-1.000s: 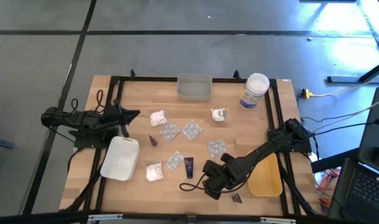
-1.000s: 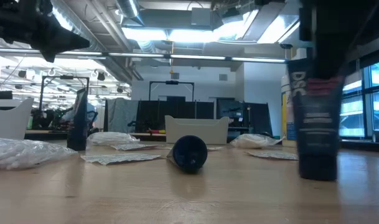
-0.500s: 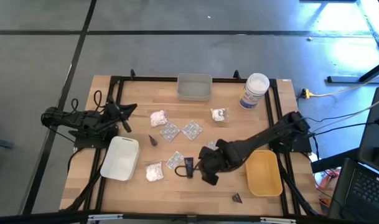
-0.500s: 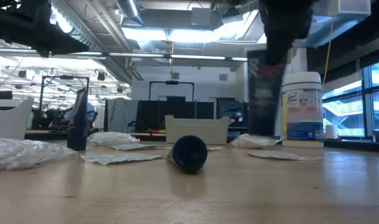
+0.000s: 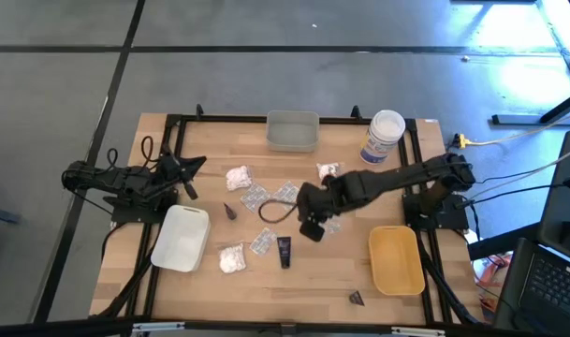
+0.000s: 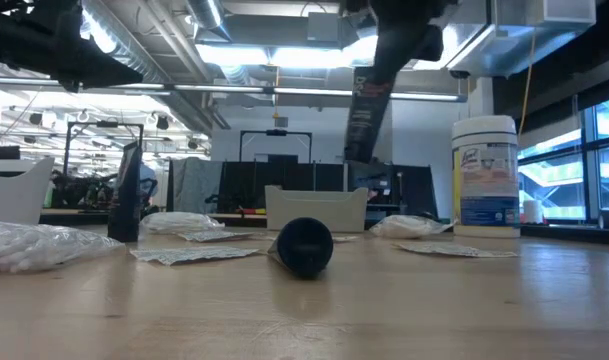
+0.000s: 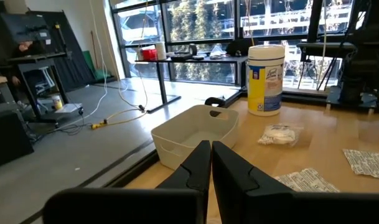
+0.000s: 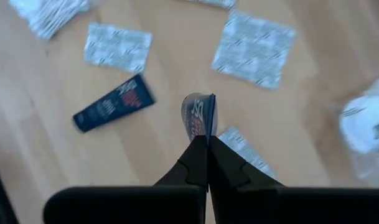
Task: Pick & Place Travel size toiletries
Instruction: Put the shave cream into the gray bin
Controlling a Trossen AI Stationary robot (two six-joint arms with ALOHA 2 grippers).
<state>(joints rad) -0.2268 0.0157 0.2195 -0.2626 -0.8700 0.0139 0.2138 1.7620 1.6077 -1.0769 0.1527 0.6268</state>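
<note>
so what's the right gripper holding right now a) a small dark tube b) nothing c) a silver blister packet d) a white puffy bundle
a: the right gripper is shut on a small dark tube, lifted above the table.

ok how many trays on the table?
3: grey tray at the back edge, white tray on the left side, yellow tray on the right side. None appear hidden.
</note>
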